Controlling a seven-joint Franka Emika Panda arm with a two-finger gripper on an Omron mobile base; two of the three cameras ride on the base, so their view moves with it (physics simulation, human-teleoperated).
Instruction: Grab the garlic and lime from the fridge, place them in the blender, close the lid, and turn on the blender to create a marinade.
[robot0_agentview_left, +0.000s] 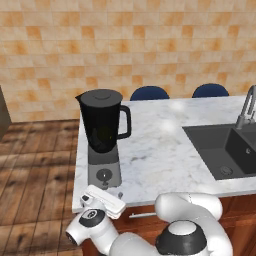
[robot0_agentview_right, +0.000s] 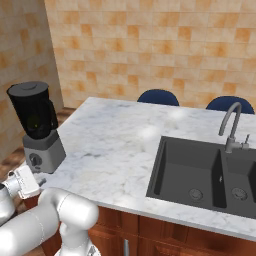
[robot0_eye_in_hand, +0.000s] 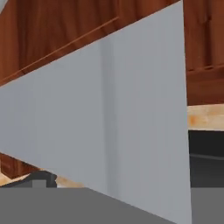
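The lid (robot0_agentview_left: 102, 95) sat on the blender (robot0_agentview_left: 103, 135) at the worktop's (robot0_agentview_left: 165, 145) corner; only the dial seemingly remained. The gripper's (robot0_agentview_left: 117, 195) opening couldn't be told.

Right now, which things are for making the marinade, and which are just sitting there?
For the job:
- blender, on the counter's corner
- lid, on the jar
- lime, a yellow-green glow inside the jar
- hand, low in front of the dial

Just there:
- sink
- tap
- two blue chairs behind the counter
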